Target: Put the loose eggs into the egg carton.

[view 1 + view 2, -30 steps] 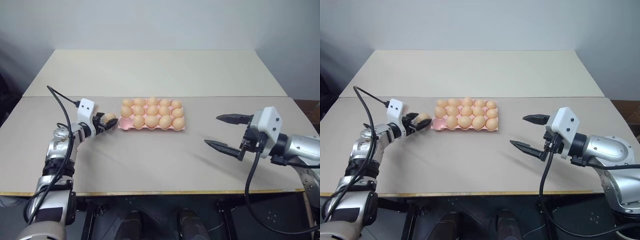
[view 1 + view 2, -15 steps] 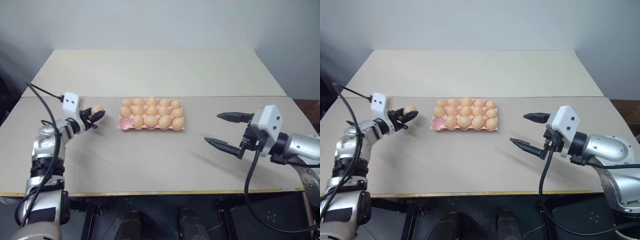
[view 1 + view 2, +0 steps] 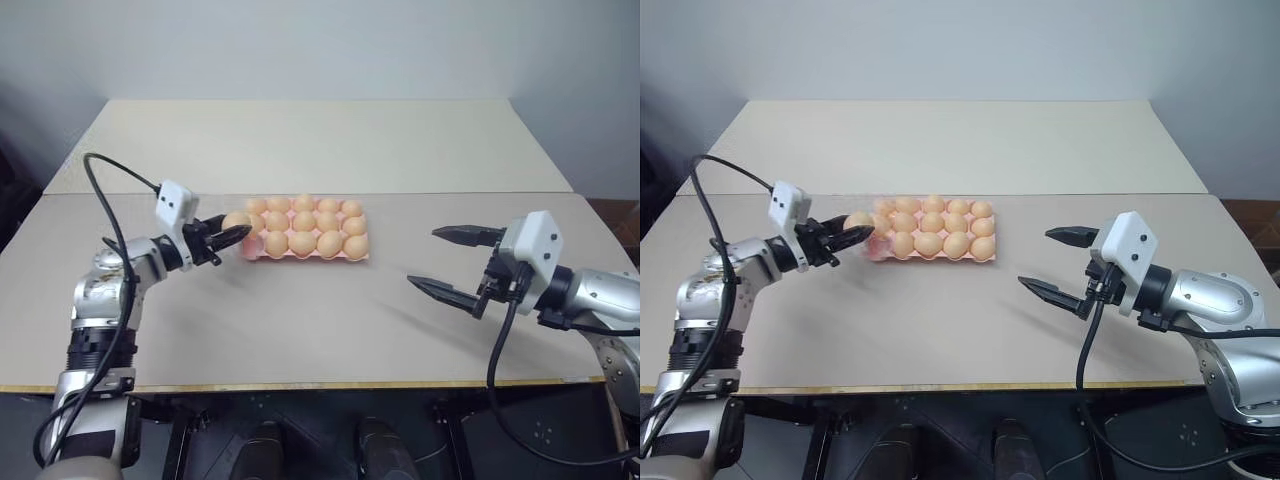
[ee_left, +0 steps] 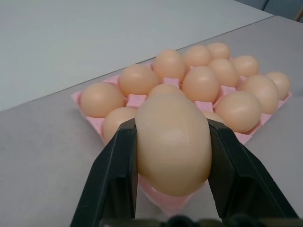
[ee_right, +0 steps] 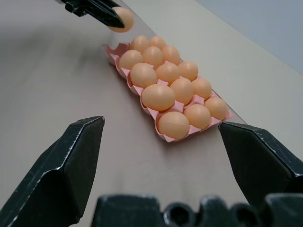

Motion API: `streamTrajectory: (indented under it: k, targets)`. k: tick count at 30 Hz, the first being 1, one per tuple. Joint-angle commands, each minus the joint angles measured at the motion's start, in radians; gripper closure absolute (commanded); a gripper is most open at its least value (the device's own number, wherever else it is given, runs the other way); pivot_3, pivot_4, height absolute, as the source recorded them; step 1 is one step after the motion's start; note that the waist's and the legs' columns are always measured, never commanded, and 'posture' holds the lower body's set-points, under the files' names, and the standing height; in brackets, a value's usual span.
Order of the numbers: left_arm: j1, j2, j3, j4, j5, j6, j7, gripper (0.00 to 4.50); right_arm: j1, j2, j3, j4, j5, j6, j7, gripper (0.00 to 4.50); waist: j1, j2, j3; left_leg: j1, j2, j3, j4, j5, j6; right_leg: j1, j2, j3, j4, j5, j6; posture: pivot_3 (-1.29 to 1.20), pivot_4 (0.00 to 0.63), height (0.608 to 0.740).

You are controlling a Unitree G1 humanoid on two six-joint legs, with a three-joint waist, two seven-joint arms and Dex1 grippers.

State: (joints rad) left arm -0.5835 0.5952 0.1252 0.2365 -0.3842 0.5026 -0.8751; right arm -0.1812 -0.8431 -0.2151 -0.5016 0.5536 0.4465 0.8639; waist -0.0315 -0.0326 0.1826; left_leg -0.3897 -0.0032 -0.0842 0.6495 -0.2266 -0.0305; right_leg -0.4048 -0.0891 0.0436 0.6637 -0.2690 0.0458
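Black fingers of our left gripper [image 3: 233, 237] are clamped on one tan egg [image 4: 173, 142], pinched at its sides w/ the blunt end hanging below the pads. Half a sec ago we had it out over bare table, well apart from the pink egg carton [image 3: 249, 253]; now the arm has swung it in and the egg sits right at the carton's near-left corner, above it, not yet in a cup. That corner cup [image 3: 249, 245] looks like the only empty one, the other cups all hold eggs [image 3: 303, 241], so we judge this is the last egg and the job is nearly done, just lower and let go. Tight spot tho: the neighbouring eggs stand just beside the cup, and the scalloped rim is under our fingers, so approx straight down is safest. Our right gripper [image 3: 452, 265] hangs w/ jaws wide apart, holding nothing, well off to the carton's right. Plenty of bare table [image 3: 300, 320] all round, front edge well away.
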Motion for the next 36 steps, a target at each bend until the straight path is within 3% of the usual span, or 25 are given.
streamTrajectory:
  k: [1, 2, 5, 11, 17, 23, 30, 36]
  targets:
    - [-0.026, 0.009, -0.022, 0.013, 0.018, -0.016, -0.017, 2.66, 0.006, -0.007, -0.041, -0.040, 0.005, -0.009, -0.012, 0.00, -0.001, 0.000, 0.000, 0.000, 0.000, 0.000, 0.000, 0.000, 0.000, 0.000, 0.000, 0.000, 0.000, 0.000, 0.000, 0.00, 0.150, 0.740]
    - [-0.026, 0.013, -0.026, 0.017, 0.018, -0.015, -0.025, 2.66, 0.009, -0.006, -0.042, -0.042, 0.005, -0.009, -0.013, 0.00, -0.001, 0.000, 0.000, 0.000, 0.000, 0.000, 0.000, 0.000, 0.000, 0.000, 0.000, 0.000, 0.000, 0.000, 0.000, 0.00, 0.150, 0.740]
    - [-0.025, 0.022, -0.030, 0.025, 0.016, -0.015, -0.051, 1.91, 0.020, -0.003, -0.046, -0.051, 0.005, -0.009, -0.019, 0.00, -0.002, 0.000, 0.000, 0.000, 0.000, 0.000, 0.000, 0.000, 0.000, 0.000, 0.000, 0.000, 0.000, 0.000, 0.000, 0.00, 0.150, 0.740]
    - [-0.040, 0.035, -0.012, 0.034, 0.019, -0.022, -0.065, 0.01, 0.020, 0.004, -0.044, -0.046, 0.006, -0.012, -0.036, 0.00, -0.001, 0.000, 0.000, 0.000, 0.000, 0.000, 0.000, 0.000, 0.000, 0.000, 0.000, 0.000, 0.000, 0.000, 0.000, 0.00, 0.150, 0.740]
    - [0.013, 0.136, 0.077, -0.053, -0.032, -0.011, -0.116, 0.01, 0.008, 0.007, -0.045, -0.024, 0.014, -0.015, -0.035, 0.00, -0.013, 0.000, 0.000, 0.000, 0.000, 0.000, 0.000, 0.000, 0.000, 0.000, 0.000, 0.000, 0.000, 0.000, 0.000, 0.00, 0.150, 0.740]
    - [0.169, 0.249, 0.164, -0.188, -0.087, -0.041, -0.212, 0.01, -0.042, 0.007, -0.057, 0.038, 0.087, 0.022, -0.005, 0.00, -0.013, 0.000, 0.000, 0.001, 0.000, 0.000, -0.001, 0.000, 0.000, 0.000, 0.000, 0.001, 0.000, 0.000, 0.000, 0.00, 0.150, 0.740]
    - [0.436, 0.374, 0.410, -0.497, -0.268, 0.097, -0.296, 0.01, -0.080, -0.021, -0.038, 0.090, 0.091, 0.029, 0.074, 0.00, -0.011, 0.000, 0.001, 0.000, 0.001, 0.000, -0.002, 0.000, 0.000, -0.001, 0.000, 0.000, -0.001, 0.000, 0.000, 0.00, 0.150, 0.740]
    - [0.515, 0.382, 0.485, -0.578, -0.302, 0.143, -0.227, 0.01, -0.094, -0.020, -0.015, 0.104, 0.073, 0.029, 0.109, 0.00, -0.007, 0.001, 0.001, 0.004, 0.001, 0.001, -0.003, 0.000, 0.000, 0.003, 0.000, 0.001, -0.001, 0.000, 0.000, 0.00, 0.150, 0.740]
